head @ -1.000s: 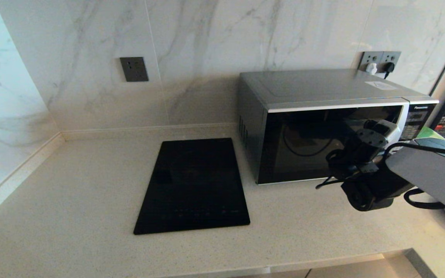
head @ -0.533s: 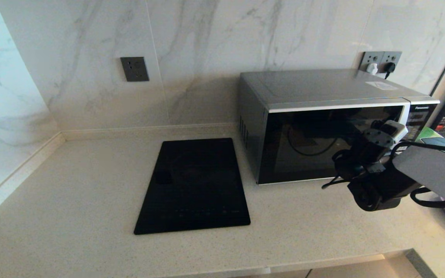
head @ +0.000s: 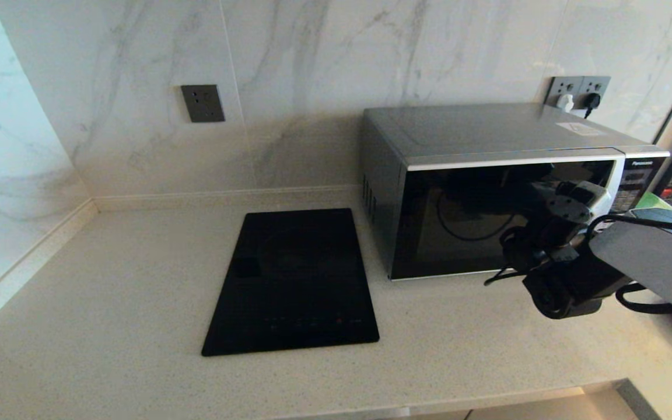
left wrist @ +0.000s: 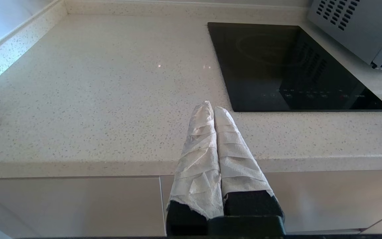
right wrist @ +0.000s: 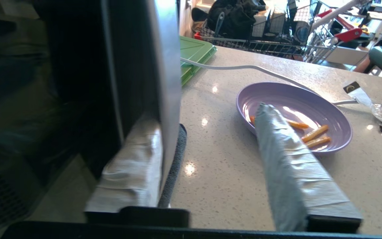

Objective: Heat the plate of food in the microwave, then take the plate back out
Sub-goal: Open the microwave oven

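Closing the right gripper (right wrist: 207, 159) on the microwave (head: 487, 192) door's right edge, fingers apart with one tucked behind it, so seat fully, then swing out on the hinge arc; plate of food (right wrist: 293, 116) waits beside on the counter.

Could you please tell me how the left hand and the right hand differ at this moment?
The left hand has its wrapped fingers pressed together, while the right hand has its fingers spread apart. The left hand sits at the counter edge, near nothing; the right hand is at the microwave, one finger behind the door's edge, with the plate of food beyond. Both hands have pale wrapping on their fingers.
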Robot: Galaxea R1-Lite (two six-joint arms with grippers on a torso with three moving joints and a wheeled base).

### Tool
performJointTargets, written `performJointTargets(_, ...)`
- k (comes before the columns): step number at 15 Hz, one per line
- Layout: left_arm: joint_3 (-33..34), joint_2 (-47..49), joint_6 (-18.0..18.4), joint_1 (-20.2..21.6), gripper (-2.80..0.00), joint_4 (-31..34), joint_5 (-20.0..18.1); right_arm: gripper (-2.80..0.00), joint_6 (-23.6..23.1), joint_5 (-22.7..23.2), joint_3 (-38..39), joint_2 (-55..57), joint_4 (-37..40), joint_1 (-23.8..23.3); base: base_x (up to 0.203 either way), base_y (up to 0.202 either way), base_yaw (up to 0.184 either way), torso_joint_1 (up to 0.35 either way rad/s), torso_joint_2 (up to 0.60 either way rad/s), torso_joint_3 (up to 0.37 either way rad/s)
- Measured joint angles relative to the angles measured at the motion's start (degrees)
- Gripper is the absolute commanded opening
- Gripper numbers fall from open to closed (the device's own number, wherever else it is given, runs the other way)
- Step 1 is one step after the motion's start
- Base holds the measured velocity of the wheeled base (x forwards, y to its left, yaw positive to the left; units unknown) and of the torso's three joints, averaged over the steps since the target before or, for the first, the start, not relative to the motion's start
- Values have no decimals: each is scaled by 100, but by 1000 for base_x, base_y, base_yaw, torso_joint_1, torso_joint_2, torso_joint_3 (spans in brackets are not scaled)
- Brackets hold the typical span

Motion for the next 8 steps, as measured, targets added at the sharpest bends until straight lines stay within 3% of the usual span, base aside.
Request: performJointTargets(8,0,0,-4,6,-280,-1,2,-280,1,-168,54,36,-116,255,0,0,0,0,0,0)
